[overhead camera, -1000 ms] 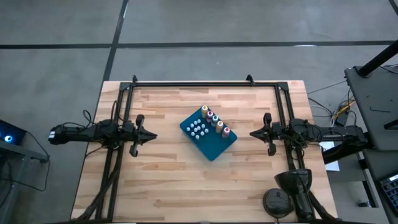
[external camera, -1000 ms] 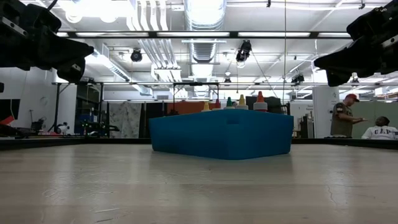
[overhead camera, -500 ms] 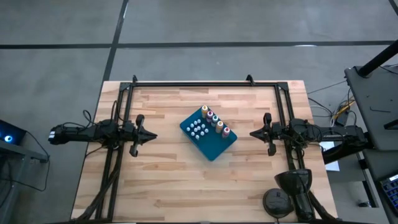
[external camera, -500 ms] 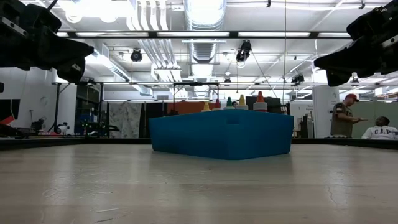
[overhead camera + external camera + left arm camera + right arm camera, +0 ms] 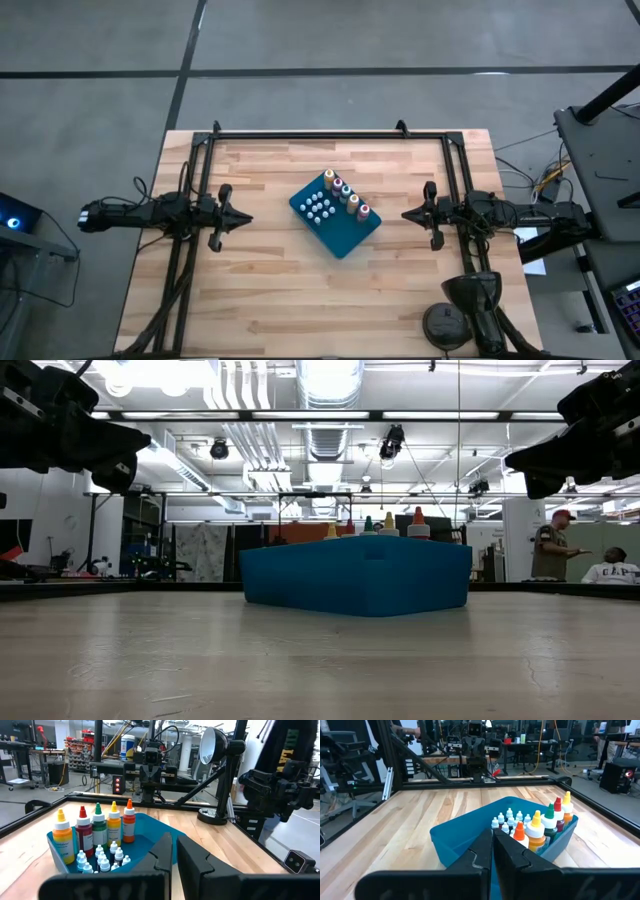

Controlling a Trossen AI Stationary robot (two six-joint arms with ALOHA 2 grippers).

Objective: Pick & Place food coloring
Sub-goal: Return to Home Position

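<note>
The food coloring bottles (image 5: 335, 200) are all standing upright inside the blue tray (image 5: 345, 241), which is sitting askew near the middle of the wooden table (image 5: 270, 290). 5 taller colour-topped bottles (image 5: 97, 822) are lining up in a row along 1 wall of the tray. The small white-topped bottles (image 5: 102, 860) are clustering just beside them on the tray floor.

The left gripper (image 5: 247, 217) is hovering above the table to the tray's left, well apart from it and pointing toward the bottles. In its wrist view its fingers (image 5: 162, 849) are lying close together with only a sliver between them, gripping nothing. The right gripper (image 5: 405, 213) is hanging on the opposite side, likewise well apart from the tray and facing it, its fingers (image 5: 481, 847) pressing together on nothing. The tray with its bottles is lying between the 2 claws, touching neither.

Beyond the table, a person (image 5: 548, 552) is standing at the far right of the room.
</note>
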